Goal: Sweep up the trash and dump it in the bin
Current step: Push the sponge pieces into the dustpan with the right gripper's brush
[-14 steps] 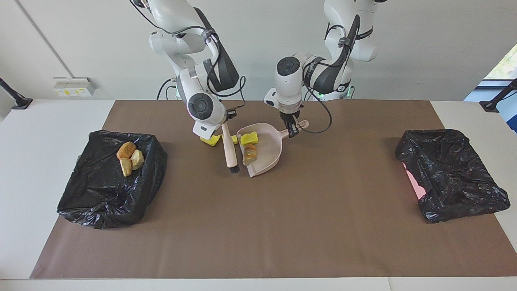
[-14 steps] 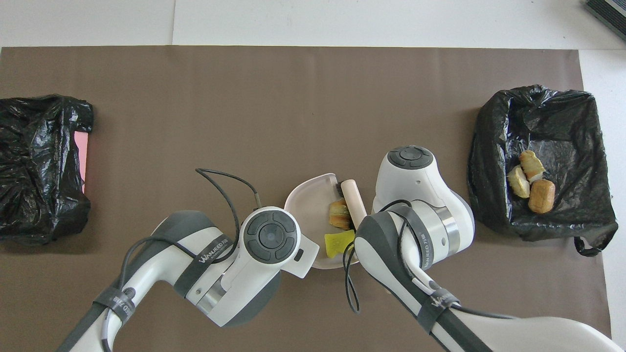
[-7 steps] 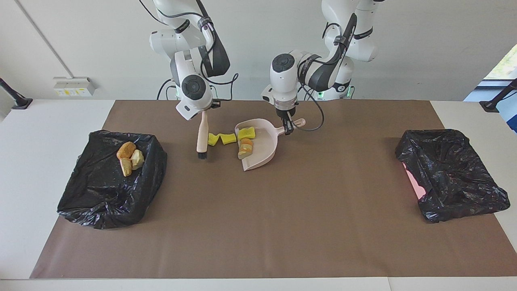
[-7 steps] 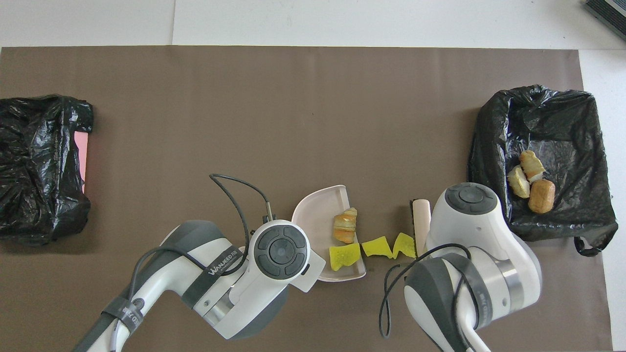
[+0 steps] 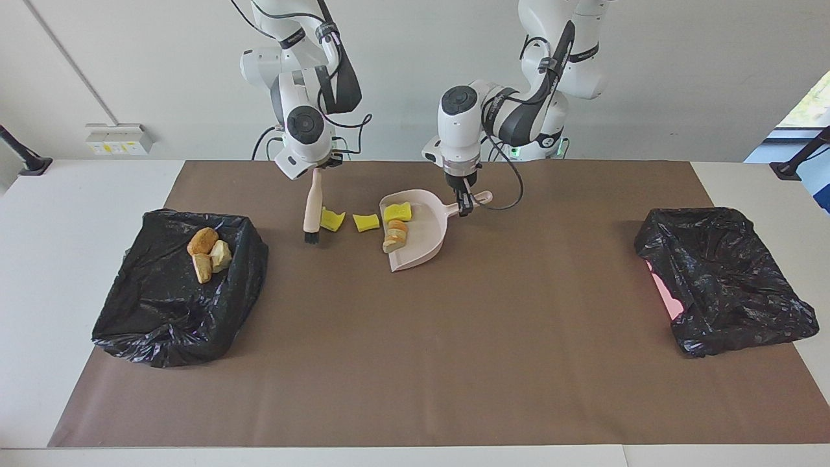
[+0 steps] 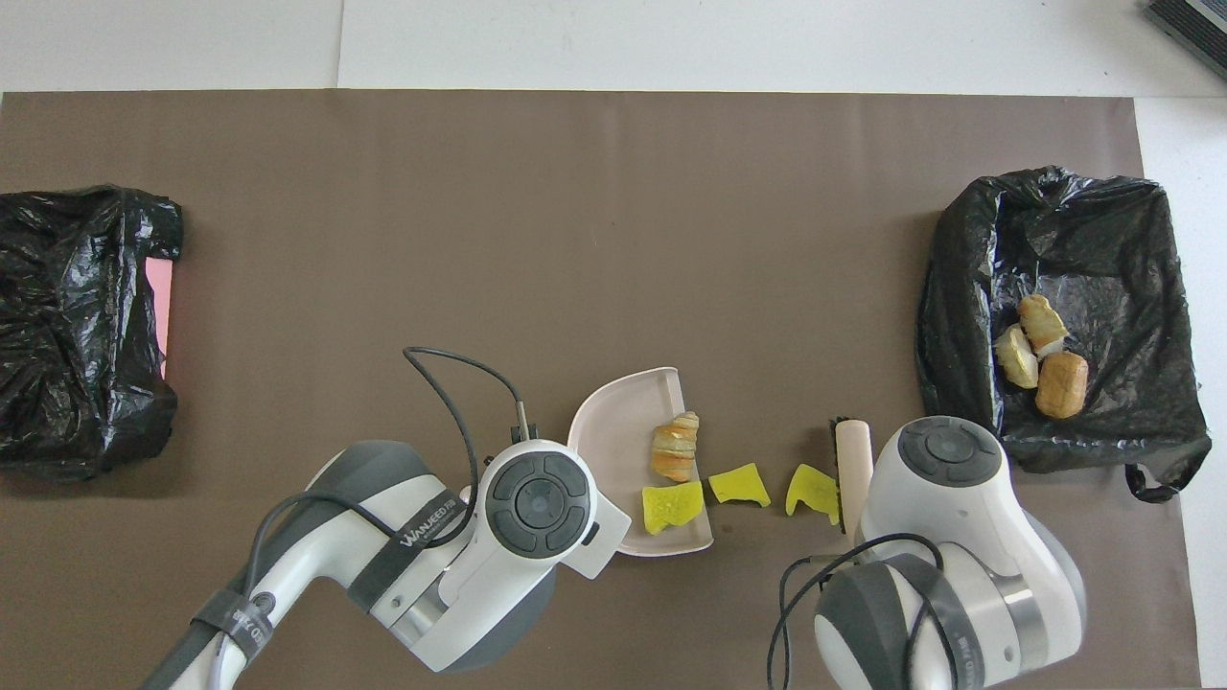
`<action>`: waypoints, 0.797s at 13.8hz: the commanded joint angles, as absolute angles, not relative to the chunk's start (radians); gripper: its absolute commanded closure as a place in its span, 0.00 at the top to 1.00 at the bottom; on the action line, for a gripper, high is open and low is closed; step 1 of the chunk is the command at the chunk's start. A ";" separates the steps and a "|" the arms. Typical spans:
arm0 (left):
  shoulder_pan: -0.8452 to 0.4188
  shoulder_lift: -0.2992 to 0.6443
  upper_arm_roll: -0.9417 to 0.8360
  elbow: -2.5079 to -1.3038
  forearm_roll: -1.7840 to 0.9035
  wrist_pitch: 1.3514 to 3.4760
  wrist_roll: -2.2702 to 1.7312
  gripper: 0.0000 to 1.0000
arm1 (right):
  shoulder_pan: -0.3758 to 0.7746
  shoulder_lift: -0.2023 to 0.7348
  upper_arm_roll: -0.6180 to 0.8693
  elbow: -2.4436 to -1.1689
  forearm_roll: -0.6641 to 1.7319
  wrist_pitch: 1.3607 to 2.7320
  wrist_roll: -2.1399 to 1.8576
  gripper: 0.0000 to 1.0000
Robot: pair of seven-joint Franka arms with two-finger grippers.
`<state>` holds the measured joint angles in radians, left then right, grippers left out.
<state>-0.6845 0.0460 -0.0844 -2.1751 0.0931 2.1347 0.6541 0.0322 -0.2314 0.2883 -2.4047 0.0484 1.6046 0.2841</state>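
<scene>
My left gripper (image 5: 463,202) is shut on the handle of the pink dustpan (image 5: 425,237), which rests on the brown mat. One yellow chunk (image 5: 397,212) and one bread piece (image 5: 394,236) of the trash lie in the pan. Two more yellow chunks (image 5: 366,222) (image 5: 332,220) lie on the mat beside the pan's mouth. My right gripper (image 5: 316,170) is shut on the pink brush (image 5: 312,211); its black bristles (image 5: 310,238) reach the mat beside the outer chunk. In the overhead view the wrists hide both grippers, and the dustpan (image 6: 618,436) and brush (image 6: 852,460) show.
A black-bagged bin (image 5: 162,324) at the right arm's end of the table holds three bread pieces (image 5: 209,251). A second black-bagged bin (image 5: 723,279) with a pink patch sits at the left arm's end. A cable (image 6: 460,369) loops from the left wrist.
My right arm swung the brush away from the dustpan toward its own end's bin, uncovering two yellow chunks on the mat. The dustpan shifted slightly toward the robots.
</scene>
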 commanded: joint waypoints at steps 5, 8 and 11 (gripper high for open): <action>-0.670 0.014 -0.075 -2.218 0.106 2.158 0.713 0.00 | -0.018 -0.370 0.291 -2.503 -0.003 1.559 0.217 0.00; -0.669 0.015 -0.075 -2.218 0.106 2.157 0.719 0.00 | -0.020 -0.359 0.296 -2.545 0.023 1.574 0.178 0.00; -0.669 0.014 -0.075 -2.218 0.106 2.151 0.719 0.00 | -0.006 -0.331 0.296 -2.588 0.141 1.667 0.160 0.00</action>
